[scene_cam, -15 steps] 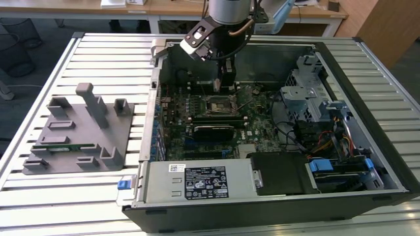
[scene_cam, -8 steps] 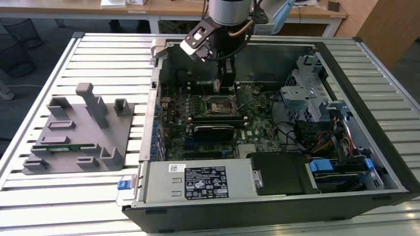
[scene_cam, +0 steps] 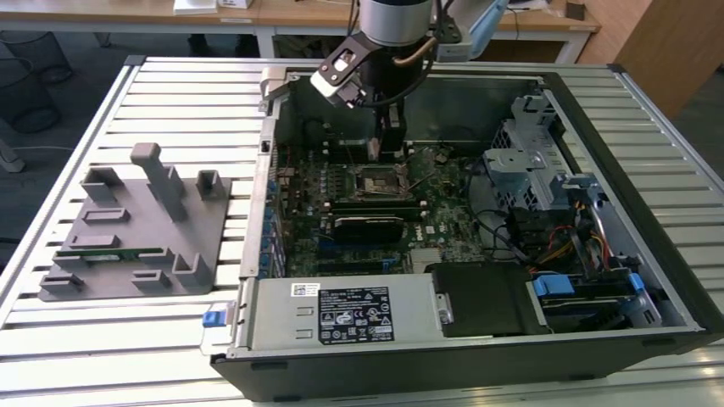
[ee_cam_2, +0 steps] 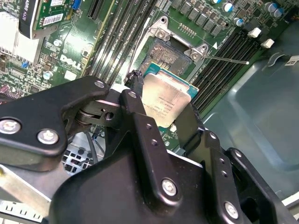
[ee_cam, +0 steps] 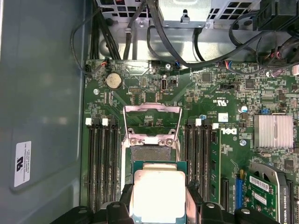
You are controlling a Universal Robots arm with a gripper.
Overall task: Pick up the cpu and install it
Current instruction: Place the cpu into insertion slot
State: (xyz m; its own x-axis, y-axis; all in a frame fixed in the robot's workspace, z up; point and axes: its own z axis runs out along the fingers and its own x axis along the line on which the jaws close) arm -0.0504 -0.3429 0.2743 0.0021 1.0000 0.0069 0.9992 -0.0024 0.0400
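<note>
The claw [ee_cam_2: 161, 114] is pinching the cpu [ee_cam_2: 164, 95] by two opposite edges, with its fingers [ee_cam_2: 136, 95] about half open around it. It is holding the cpu up off the main board [ee_cam: 205, 88] inside the open computer case [scene_cam: 633, 110], which is sitting on the slatted bench [scene_cam: 114, 339].

The open socket [ee_cam: 152, 154] is lying just ahead of the cpu and below it, and the hinged clamp frame [ee_cam: 152, 122] is standing clear beyond it. In the first wrist view the far edge of the cpu [ee_cam: 156, 193] is overlapping the socket's near edge, with its sides running roughly in line with the socket's. The cpu is square, so no axis is longer.

The cpu is showing a flat, shiny silver-grey metal top over a thin blue-green rim.
</note>
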